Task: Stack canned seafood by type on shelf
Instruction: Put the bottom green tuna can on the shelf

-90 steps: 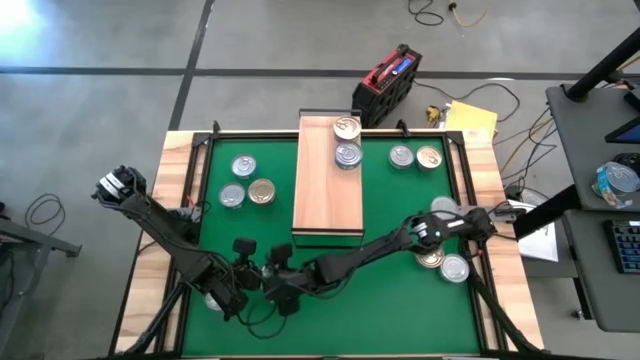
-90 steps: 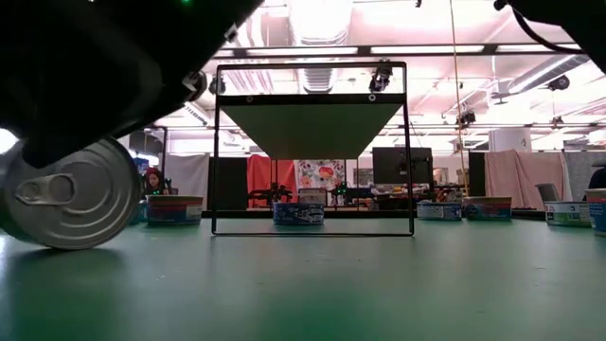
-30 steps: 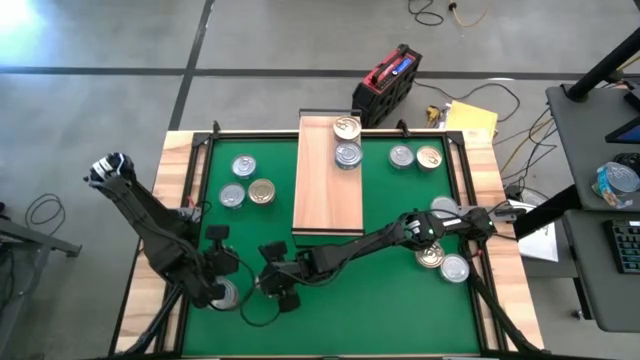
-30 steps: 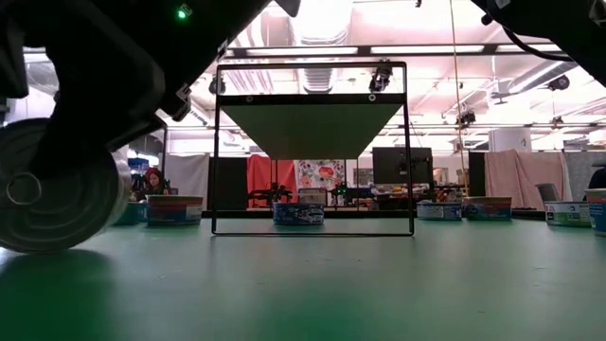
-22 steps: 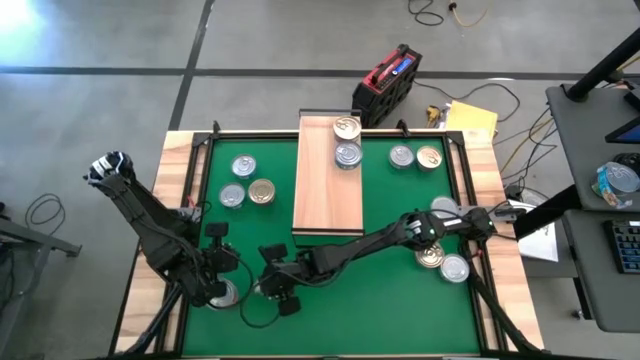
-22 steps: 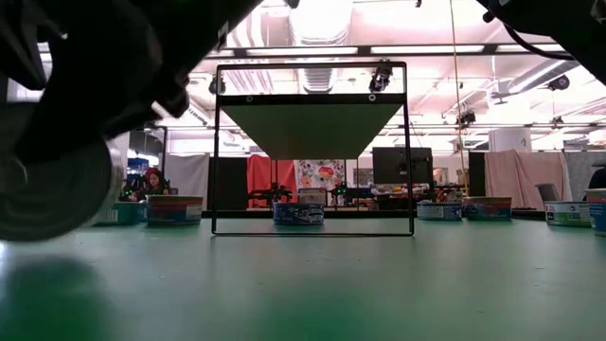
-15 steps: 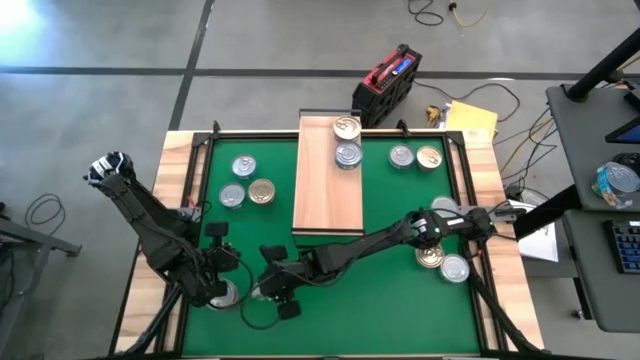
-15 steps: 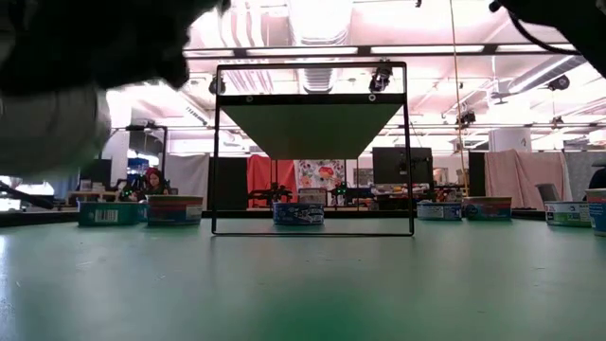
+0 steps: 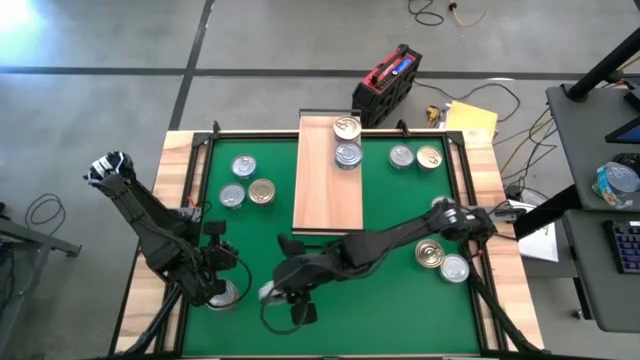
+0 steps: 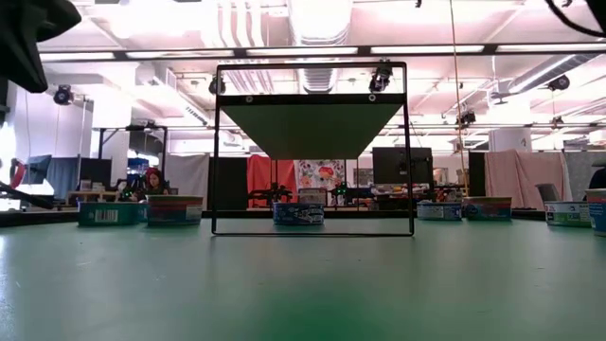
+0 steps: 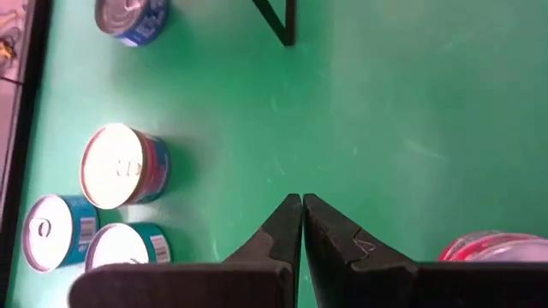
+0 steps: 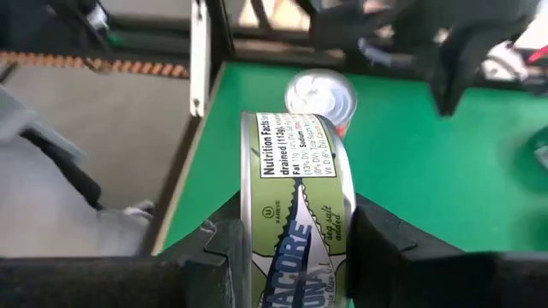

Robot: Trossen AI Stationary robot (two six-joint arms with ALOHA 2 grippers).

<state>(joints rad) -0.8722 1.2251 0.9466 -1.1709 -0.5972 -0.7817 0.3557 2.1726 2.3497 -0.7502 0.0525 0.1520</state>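
held can: green-label tin [image 12: 295, 205], on edge, lid sideways, clamped between right pincer's [image 9: 272, 292] two fingers [image 12: 390, 244]; carried above the mat, near front-left of table, well apart from shelf.
right pincer: grasping that tin across its flat faces; arm stretched high across the green mat [image 9: 400, 310] from the right side.
shelf: light-wood board [image 9: 328, 180] mid-table; two tins already at its far end, gold-lid tin [image 9: 347, 127] and silver-lid tin [image 9: 347, 154] just beside each other. Rest of board bare.
other cans: three left of shelf [image 9: 246, 183], two right of shelf near far edge [image 9: 414, 157], three at right near the arm base [image 9: 442, 261], one by left pincer [image 9: 225, 293].
left pincer: clenched on nothing [image 11: 301, 224], fingers pressed together, held above the mat at front-left; a red-label tin [image 11: 492, 248] sits just beside it.
step (judged): lift & carry to shelf, not placed yet.
risk 1: tin is on edge — if let go w/o turning flat it'd prob roll off the board.
risk 2: grip is on smooth lid faces; a fast swing could let it slip out.
risk 3: two arms near each other at front-left; pulling right arm back carelessly may clip left arm or knock its nearby tin.
risk 4: wrong stack — type must match the tins on the shelf; labels there can't be read from above.
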